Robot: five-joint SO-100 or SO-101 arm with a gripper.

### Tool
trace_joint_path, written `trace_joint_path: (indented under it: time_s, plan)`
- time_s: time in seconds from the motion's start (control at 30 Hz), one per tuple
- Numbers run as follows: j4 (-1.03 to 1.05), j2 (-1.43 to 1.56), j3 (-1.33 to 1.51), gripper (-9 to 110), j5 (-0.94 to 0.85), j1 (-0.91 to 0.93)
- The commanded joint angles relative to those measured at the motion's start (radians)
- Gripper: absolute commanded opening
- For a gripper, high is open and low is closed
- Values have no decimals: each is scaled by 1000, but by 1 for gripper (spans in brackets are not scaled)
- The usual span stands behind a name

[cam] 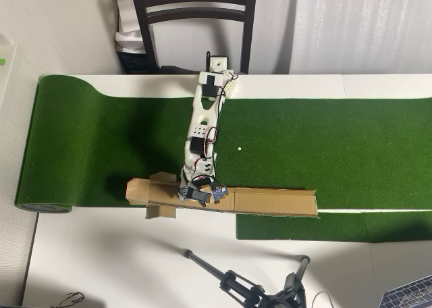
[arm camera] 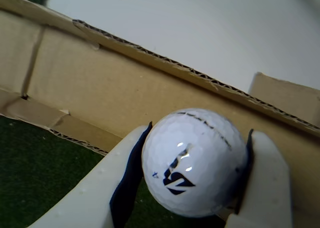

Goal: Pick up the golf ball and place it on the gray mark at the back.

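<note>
The gripper (arm camera: 195,180) pinches the golf ball (arm camera: 194,160) between its two white fingers (arm camera: 100,193), over the cardboard strip (cam: 270,201). In the wrist view the ball's dark logo faces the camera, slanting toward one o'clock. Being round, it has no long axis.

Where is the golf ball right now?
In the wrist view the golf ball sits low and right of centre, clamped between the gripper's two white fingers, above the brown cardboard strip.
</note>
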Motion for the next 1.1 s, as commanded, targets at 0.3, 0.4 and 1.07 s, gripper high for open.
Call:
trace_joint_path:
  time_s: [0.3, 0.4, 1.07]
  plan:
    - [-17, 58, -106, 47, -9, 8]
    - [-15, 58, -106, 51, -11, 9]
    - [29, 330, -117, 50, -21, -86]
